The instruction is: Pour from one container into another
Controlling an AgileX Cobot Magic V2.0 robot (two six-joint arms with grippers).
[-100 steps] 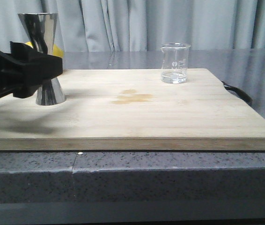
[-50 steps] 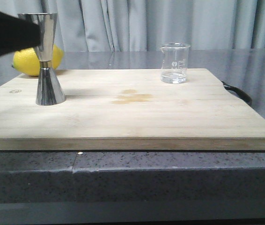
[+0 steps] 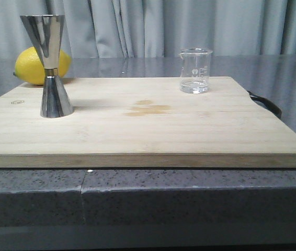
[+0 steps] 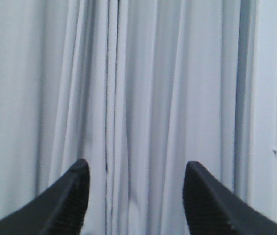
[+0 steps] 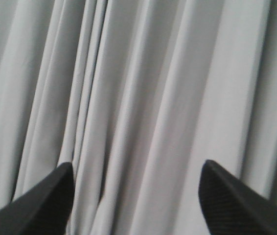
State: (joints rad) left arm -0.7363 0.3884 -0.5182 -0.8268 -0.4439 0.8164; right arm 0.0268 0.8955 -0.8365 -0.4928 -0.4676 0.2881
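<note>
The small clear glass beaker (image 3: 195, 70) stands upright at the back right of the wooden board (image 3: 153, 130), a little clear liquid in its bottom. At the board's left stands the tall steel jigger (image 3: 49, 65), upright and free. Neither arm shows in the front view. My left gripper (image 4: 134, 169) is open with nothing between its fingers and faces only the grey curtain. In the right wrist view my right gripper (image 5: 136, 171) is also open and empty, pointed at the curtain.
A yellow lemon (image 3: 37, 66) lies behind the jigger, on the board's back left corner. A dark handle loop (image 3: 265, 103) sticks out at the board's right edge. A faint stain (image 3: 148, 109) marks the board's middle. Grey curtains hang behind.
My left arm, which was across the jigger a second ago, has lifted up and away to the left and is now out of the front view. The jigger and beaker have not moved.
</note>
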